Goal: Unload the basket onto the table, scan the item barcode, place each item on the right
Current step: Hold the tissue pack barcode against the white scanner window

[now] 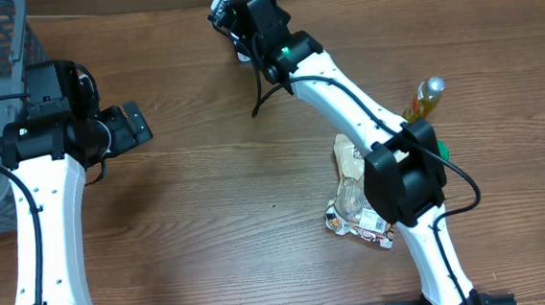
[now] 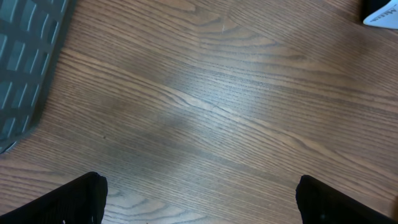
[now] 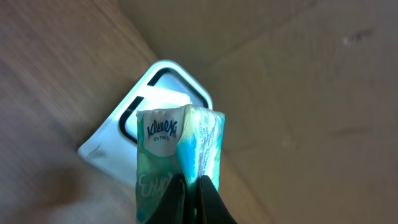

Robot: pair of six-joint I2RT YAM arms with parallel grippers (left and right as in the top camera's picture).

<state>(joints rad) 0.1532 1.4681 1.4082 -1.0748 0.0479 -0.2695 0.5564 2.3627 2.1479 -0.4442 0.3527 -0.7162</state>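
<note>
My right claw [image 3: 191, 194] was clamped on the tissue pack [image 3: 180, 143], holding it before the scanner [image 3: 106, 140], probably so the barcode could be read; my left claw [image 2: 202, 199] hung apart, empty.

Overhead, the light is even and soft, falling from above; the table [image 1: 256, 192] reads warm and sharp, with faint, diffuse shadows beside the left arm [image 1: 47, 226]; a green lamp [image 1: 287, 49] glows on the right arm [image 1: 346, 99]; the bottle [image 1: 431, 87] top catches a small glare.

In the left wrist view the wood is crisp mid-frame, with a dim, soft shadow patch left of centre; the basket [image 2: 25, 62] and the left fingers [image 2: 74, 199] are dark and blurred at the edges.

In the right wrist view the scanner [image 3: 106, 146] window glares white behind the pack [image 3: 158, 162]; the pack is sharp; the right fingers [image 3: 211, 199] are black and unfocused; the backdrop is dull and soft.
</note>
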